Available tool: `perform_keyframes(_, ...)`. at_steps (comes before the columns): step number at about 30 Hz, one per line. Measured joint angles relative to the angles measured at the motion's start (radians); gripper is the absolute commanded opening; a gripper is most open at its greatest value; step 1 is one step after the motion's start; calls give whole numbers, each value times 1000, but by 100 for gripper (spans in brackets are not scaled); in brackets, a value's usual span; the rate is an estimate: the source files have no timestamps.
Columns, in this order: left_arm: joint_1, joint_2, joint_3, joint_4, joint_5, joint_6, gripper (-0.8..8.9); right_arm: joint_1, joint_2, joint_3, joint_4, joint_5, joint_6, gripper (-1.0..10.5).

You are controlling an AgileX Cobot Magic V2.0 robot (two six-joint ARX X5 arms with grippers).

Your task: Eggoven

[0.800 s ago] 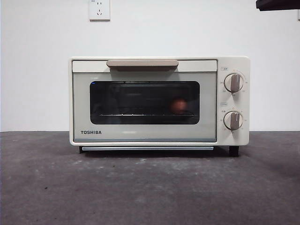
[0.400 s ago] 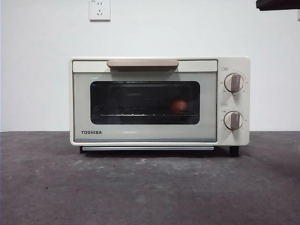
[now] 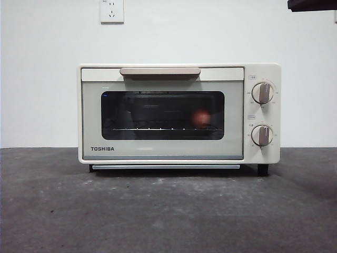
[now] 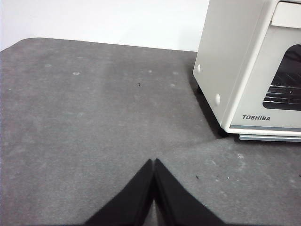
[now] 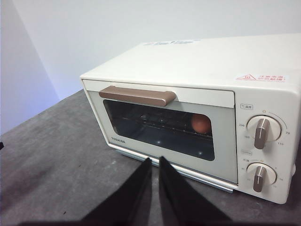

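Now the egg point(image 3: 200, 118) sits inside the toaster oven point(image 3: 179, 113) on its rack, behind the closed glass door. Both grippers hold nothing. The left gripper point(image 4: 154, 162) is pressed closed over the table point(image 4: 84, 122); the right gripper point(image 5: 154, 162) is nearly closed.

We note the egg point(image 3: 201, 118) inside the oven point(image 3: 179, 113), on its rack, toward the knob side. The oven stands on the table point(image 3: 168, 211), before the wall.
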Motion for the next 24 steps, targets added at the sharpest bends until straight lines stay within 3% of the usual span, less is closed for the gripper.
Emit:
perform_keyframes(11, 0, 0, 0, 0, 0, -3, 8, 0, 0, 0, 0, 0, 0, 4)
perform_keyframes(14, 0, 0, 0, 0, 0, -3, 8, -14, -9, 0, -6, 27, -31, 4)
perform_keyframes(18, 0, 0, 0, 0, 0, -3, 8, -125, -64, -18, -31, 15, -97, 4)
perform_keyframes(24, 0, 0, 0, 0, 0, -3, 8, -346, -181, -122, -31, -24, -138, 4)
